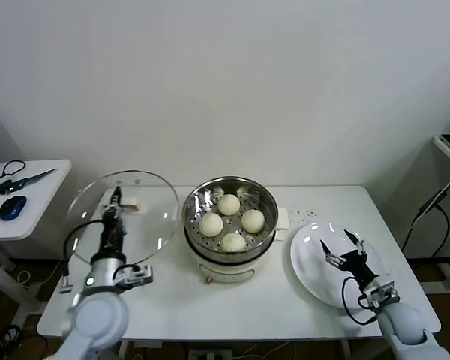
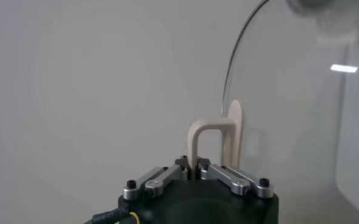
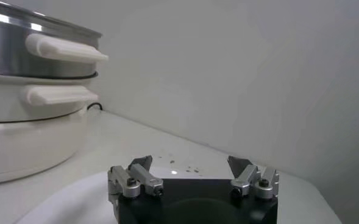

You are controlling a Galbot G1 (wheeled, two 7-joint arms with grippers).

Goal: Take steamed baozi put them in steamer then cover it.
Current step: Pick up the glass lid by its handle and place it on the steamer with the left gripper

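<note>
Four cream-white baozi (image 1: 230,221) lie on the perforated tray inside the shiny steel steamer (image 1: 197,237) at the table's middle. My left gripper (image 1: 115,199) is shut on the cream handle (image 2: 199,141) of the clear glass cover (image 1: 150,217). It holds the cover tilted above the table, left of the steamer. In the left wrist view the glass cover (image 2: 301,109) fills the right side. My right gripper (image 1: 343,246) is open and empty above the white plate (image 1: 309,262), right of the steamer. The right wrist view shows the steamer's side (image 3: 21,55) with its cream handles.
The white plate (image 3: 69,201) sits at the table's right front with a few crumbs on the table behind it. A side desk (image 1: 37,196) at far left holds a blue mouse (image 1: 12,207) and cables. A cable hangs at the far right (image 1: 427,210).
</note>
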